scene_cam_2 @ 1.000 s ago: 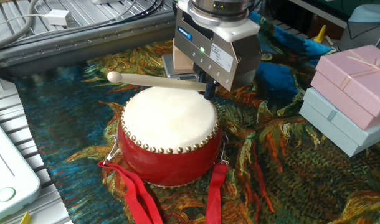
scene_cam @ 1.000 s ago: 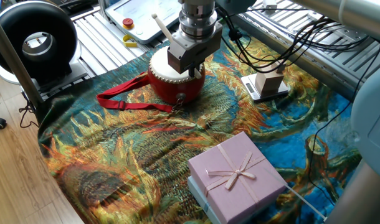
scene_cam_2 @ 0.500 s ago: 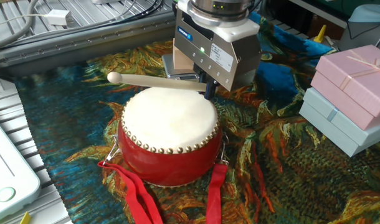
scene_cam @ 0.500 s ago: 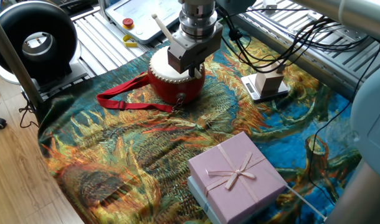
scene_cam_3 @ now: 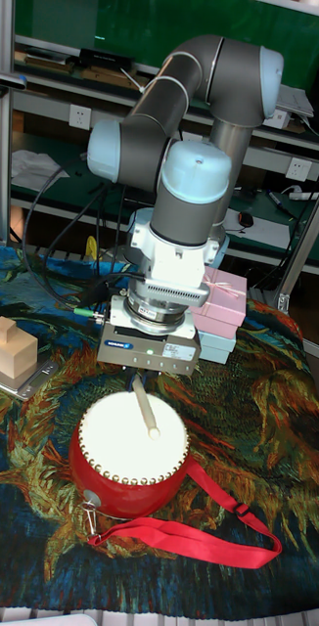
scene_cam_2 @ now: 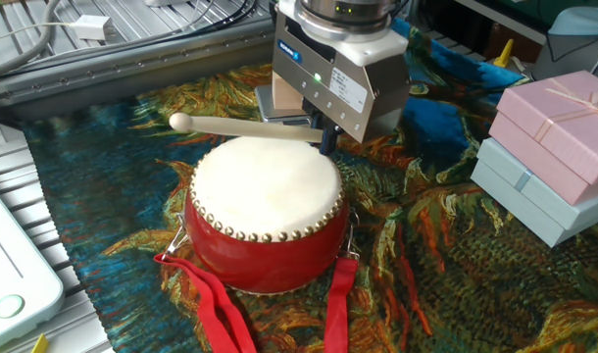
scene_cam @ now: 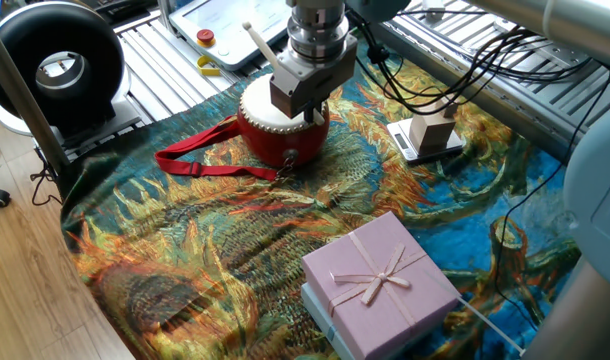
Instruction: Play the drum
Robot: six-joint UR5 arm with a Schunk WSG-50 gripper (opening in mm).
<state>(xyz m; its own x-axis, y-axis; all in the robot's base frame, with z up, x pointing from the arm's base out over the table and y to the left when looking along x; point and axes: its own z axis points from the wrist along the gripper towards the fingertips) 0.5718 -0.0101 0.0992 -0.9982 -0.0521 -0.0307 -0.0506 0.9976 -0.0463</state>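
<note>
At the near edge of the other fixed view, the red strap [scene_cam_2: 216,309] lies loose on the patterned cloth [scene_cam_2: 446,265], in front of the drum [scene_cam_2: 267,211]. The drum stands upright on this cloth, around the middle of the table, with its cream skin facing up and nothing resting on it.

Just above the skin a wooden drumstick [scene_cam_2: 242,127] reaches out to the left, slanting upwards, with its round tip beyond the far-left rim of the drum. I judge that the stick is a little apart from the skin and not touching it. The other end goes in under the gripper [scene_cam_2: 328,137], which stands at the far-right edge of the drum. The fingers seem closed on the stick, because it stays in the air with no other support, but the contact itself is partly hidden by the gripper body.

To the right, well apart, there are a pink gift box [scene_cam_2: 564,123] on top of a pale blue box [scene_cam_2: 520,201].

To do the beat well, the arm should bring the stick down until the shaft or tip meets the skin near the centre, then lift at once. The grip must stay firm, otherwise the stick may turn between the fingers. The gripper body should stay clear of the studded rim.
</note>
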